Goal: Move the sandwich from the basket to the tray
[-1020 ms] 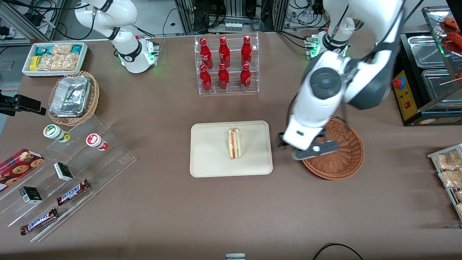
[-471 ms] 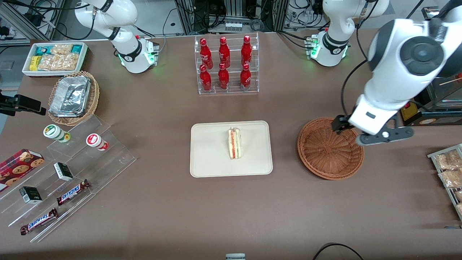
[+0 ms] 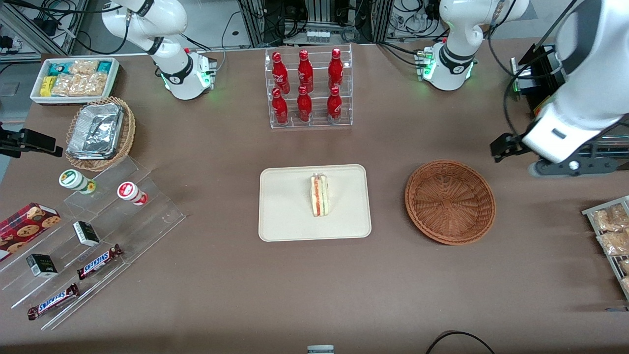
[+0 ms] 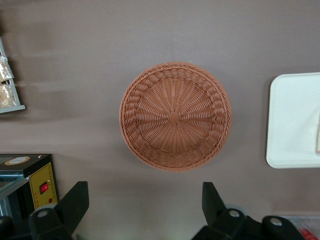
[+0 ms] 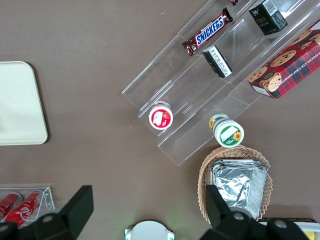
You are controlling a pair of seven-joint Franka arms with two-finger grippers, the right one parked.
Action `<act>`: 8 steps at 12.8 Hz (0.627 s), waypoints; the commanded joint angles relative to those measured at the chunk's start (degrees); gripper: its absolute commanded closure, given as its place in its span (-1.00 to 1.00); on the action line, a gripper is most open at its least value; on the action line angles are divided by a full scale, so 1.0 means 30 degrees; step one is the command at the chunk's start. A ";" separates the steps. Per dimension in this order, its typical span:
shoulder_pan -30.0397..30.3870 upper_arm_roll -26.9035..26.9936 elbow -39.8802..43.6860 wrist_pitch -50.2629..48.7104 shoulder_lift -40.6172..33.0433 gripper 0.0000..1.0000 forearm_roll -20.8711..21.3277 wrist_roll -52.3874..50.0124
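Now my gripper (image 4: 142, 210), jaws wide and empty, has swung off the basket (image 3: 450, 201) (bare); sandwich (image 3: 319, 195) sits on tray (image 3: 285, 216), so I judge it done.

My rig's brown table (image 3: 221, 290) carries a cream tray (image 3: 290, 206) at its middle, a woven basket (image 3: 450, 202) beside it toward the working arm's end, and a rack of red bottles (image 3: 308, 88) farther back. My gripper (image 4: 145, 207) hangs open above the table, near the basket.
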 commanded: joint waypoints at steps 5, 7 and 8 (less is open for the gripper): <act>0.0588 0.0554 -0.1298 -0.0120 -0.1813 -1.00 -0.0892 0.0977; -0.0935 0.2486 -0.1152 -0.0207 -0.1813 -1.00 -0.0892 0.0976; -0.0940 0.2610 -0.0890 -0.0179 -0.1726 -1.00 -0.0863 0.0976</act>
